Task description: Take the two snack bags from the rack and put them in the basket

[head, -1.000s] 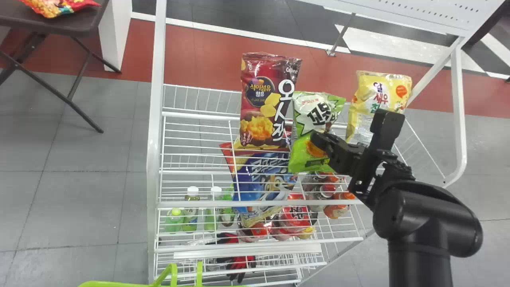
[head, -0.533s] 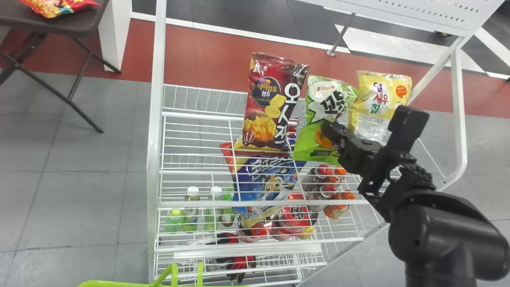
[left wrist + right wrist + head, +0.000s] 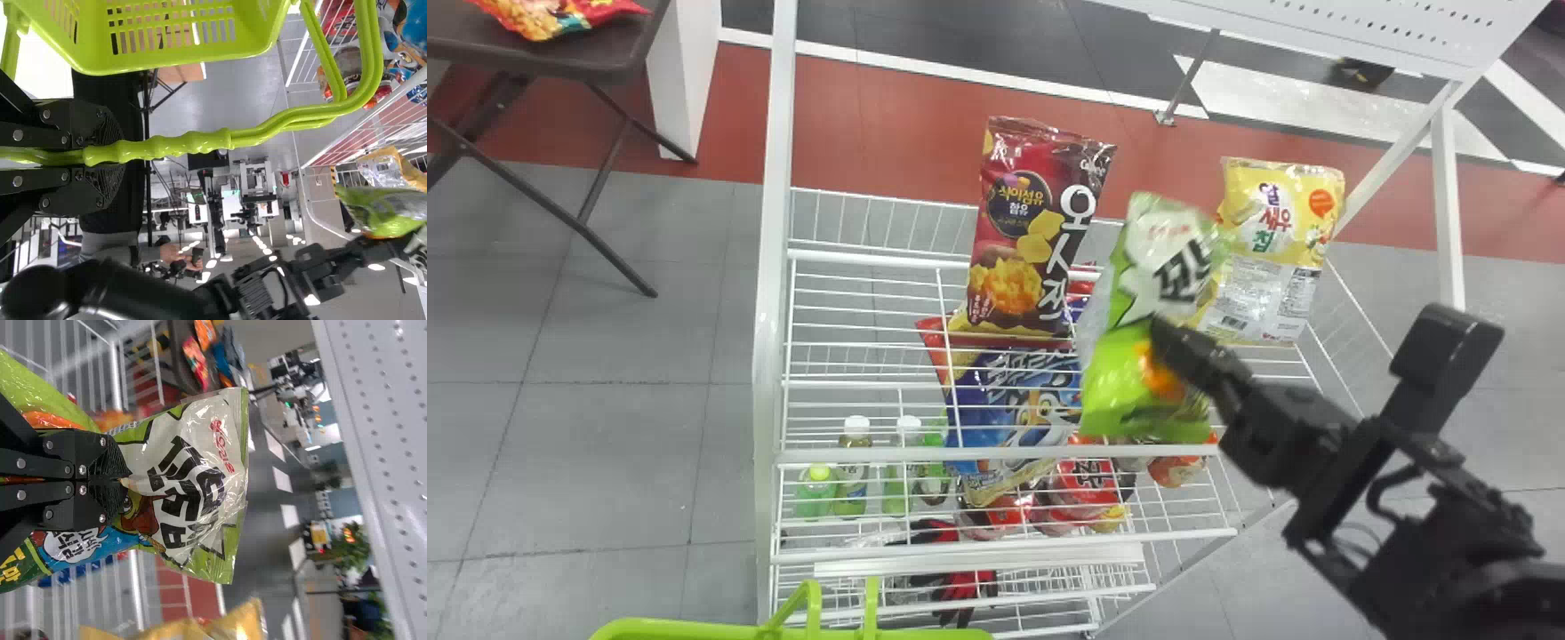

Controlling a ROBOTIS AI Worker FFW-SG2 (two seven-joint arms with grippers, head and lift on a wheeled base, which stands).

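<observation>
Right tool holds the green-and-white plastic snack bag at the white wire rack. From this bag: maroon foil bag, 10 o'clock; yellow bag, 2 o'clock; blue bag, 8 o'clock. Left tool clamps the handle of the lime plastic basket, 8 o'clock; rack rails intervene.

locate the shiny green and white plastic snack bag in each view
Head view: shiny green and white plastic snack bag, between the dark red snack bag and yellow snack bag.
Left wrist view: same bag, beyond the handle of the lime-green plastic basket.
Right wrist view: same bag, in the black right gripper.
Shared landmark: white wire rack.
</observation>
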